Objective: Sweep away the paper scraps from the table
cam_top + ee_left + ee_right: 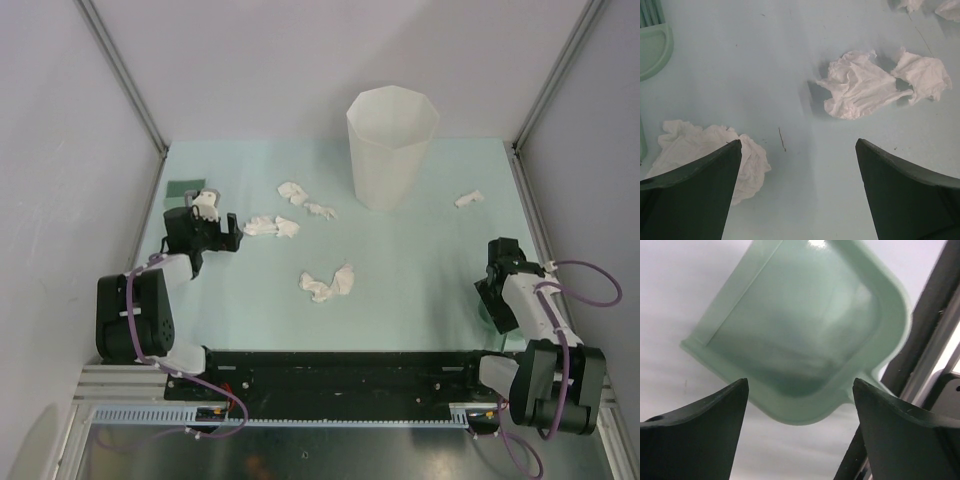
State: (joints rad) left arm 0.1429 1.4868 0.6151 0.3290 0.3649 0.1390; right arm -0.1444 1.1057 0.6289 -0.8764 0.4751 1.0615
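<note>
The left end effector (798,145) hangs low over the pale green worktop (420,300), jaws wide apart and gripping nothing. White paper scraps (328,283) lie scattered across the left and middle. One wad (700,150) sits just under its left finger. A flattened pair (860,92) lies ahead and to the right, its long axis across the jaws. A lone scrap (468,199) lies right of the white bin (390,140), nearer the right arm. The right end effector (800,382), jaws also apart, hovers over a mint dustpan (805,330) by the right rail. Paper scraps lie between the arms.
</note>
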